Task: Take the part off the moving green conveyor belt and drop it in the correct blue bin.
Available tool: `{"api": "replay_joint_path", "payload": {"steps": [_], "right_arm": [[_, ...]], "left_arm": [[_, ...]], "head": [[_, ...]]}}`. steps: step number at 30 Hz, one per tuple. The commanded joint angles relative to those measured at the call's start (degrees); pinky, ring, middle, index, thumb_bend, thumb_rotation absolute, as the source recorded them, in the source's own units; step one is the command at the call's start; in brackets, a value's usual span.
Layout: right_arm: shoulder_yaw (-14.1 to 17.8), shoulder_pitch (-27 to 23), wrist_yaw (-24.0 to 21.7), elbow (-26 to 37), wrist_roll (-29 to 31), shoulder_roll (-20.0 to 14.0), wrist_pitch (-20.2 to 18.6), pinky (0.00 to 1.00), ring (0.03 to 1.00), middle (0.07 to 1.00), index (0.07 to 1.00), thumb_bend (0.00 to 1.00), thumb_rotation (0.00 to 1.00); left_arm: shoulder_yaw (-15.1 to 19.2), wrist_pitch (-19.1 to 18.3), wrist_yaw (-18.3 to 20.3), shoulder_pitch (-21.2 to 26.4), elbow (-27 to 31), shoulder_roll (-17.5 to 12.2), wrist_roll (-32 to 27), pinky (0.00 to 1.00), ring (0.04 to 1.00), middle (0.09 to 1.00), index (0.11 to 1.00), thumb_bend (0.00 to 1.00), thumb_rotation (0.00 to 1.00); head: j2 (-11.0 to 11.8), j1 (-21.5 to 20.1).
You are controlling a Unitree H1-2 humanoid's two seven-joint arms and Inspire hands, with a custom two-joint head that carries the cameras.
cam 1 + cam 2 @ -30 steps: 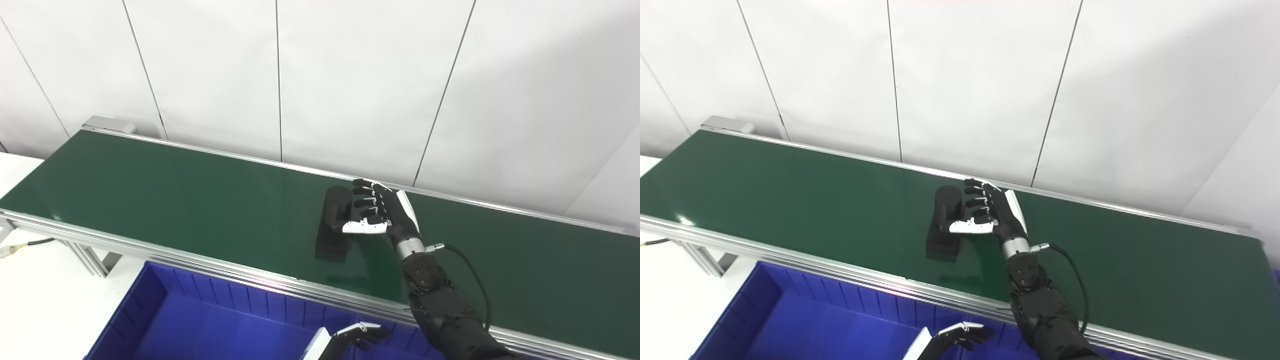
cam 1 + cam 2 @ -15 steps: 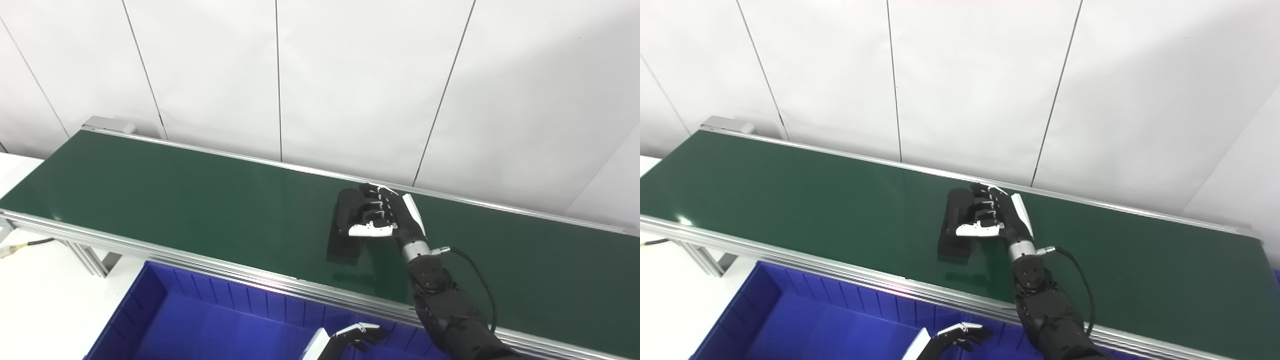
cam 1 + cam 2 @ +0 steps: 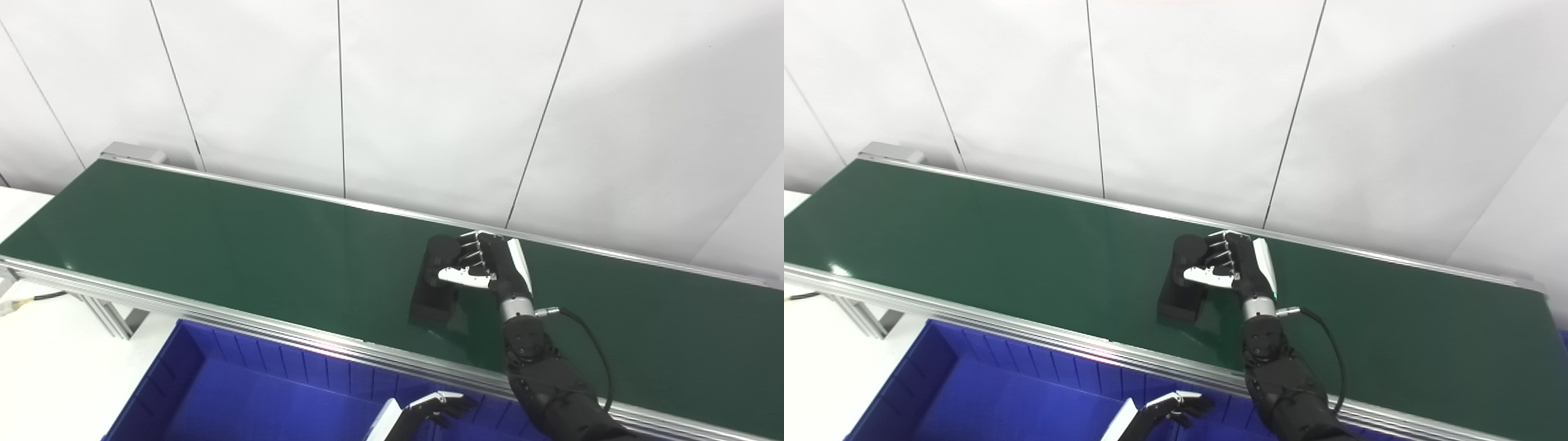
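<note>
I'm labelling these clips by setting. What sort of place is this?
Probably a mock sorting line in a lab or test cell: a green conveyor belt with aluminium rails, a blue bin below its near edge, and plain white panel walls. The right hand grips a black part on the belt.

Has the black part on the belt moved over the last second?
Yes. The black part has travelled rightward along the green conveyor belt, judged against the wall seam behind it, with the right hand closing around it.
</note>
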State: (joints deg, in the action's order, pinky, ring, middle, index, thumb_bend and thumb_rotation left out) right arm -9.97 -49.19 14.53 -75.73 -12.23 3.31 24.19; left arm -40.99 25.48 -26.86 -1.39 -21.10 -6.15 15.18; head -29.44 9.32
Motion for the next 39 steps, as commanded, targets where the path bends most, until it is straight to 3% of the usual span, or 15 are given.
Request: {"api": "replay_joint_path", "payload": {"steps": [1, 14, 18, 22, 26, 32, 39], "right_arm": [[-0.3, -2.3, 0.4, 1.5, -0.4, 0.2, 1.8, 0.36, 0.414, 0.488, 0.516, 0.52, 0.0], [-0.4, -0.8, 0.2, 4.3, -0.6, -0.3, 2.5, 0.37, 0.423, 0.485, 0.515, 0.52, 0.0], [-0.8, 0.9, -0.6, 8.6, -0.7, -0.9, 2.6, 0.37, 0.427, 0.485, 0.511, 0.52, 0.0], [-1.1, 3.9, -2.3, 16.8, -0.6, -2.1, 2.7, 0.37, 0.43, 0.475, 0.514, 0.52, 0.0], [-0.3, 9.2, -5.6, 30.0, 0.6, -4.0, 1.5, 0.36, 0.43, 0.471, 0.518, 0.52, 0.0], [1.2, 18.0, -9.6, 51.9, 1.3, -6.9, -6.2, 0.37, 0.442, 0.469, 0.508, 0.52, 0.0], [3.9, 25.2, -13.5, 69.0, 3.6, -9.2, -13.0, 0.38, 0.433, 0.473, 0.517, 0.52, 0.0]], "left_arm": [[0.2, 1.4, -0.5, 0.2, 1.1, 0.1, 1.3, 0.64, 0.716, 0.746, 0.734, 0.97, 0.1], [0.7, 1.4, -0.2, 0.3, 0.9, 0.1, 1.1, 0.66, 0.721, 0.746, 0.732, 0.97, 0.1], [0.7, 1.4, -0.3, 0.4, 1.0, 0.0, 1.2, 0.66, 0.721, 0.743, 0.728, 0.97, 0.09], [0.4, 1.4, -0.4, 0.8, 0.9, -0.3, 0.6, 0.66, 0.72, 0.741, 0.723, 0.97, 0.1], [0.6, 1.4, -0.5, 1.0, 0.8, -0.7, 0.8, 0.66, 0.72, 0.74, 0.723, 0.97, 0.11], [1.0, 1.4, 0.9, 1.5, 0.9, -1.7, -0.5, 0.68, 0.73, 0.744, 0.728, 0.96, 0.12], [1.7, 1.4, 1.8, 1.9, 1.2, -2.7, -1.5, 0.67, 0.734, 0.749, 0.729, 0.96, 0.11]], "head": [[-0.1, -0.1], [-0.2, -0.8], [-0.4, -1.3], [-0.6, -2.2], [-0.9, -3.3], [-1.6, -6.2], [-2.9, -9.6]]}}
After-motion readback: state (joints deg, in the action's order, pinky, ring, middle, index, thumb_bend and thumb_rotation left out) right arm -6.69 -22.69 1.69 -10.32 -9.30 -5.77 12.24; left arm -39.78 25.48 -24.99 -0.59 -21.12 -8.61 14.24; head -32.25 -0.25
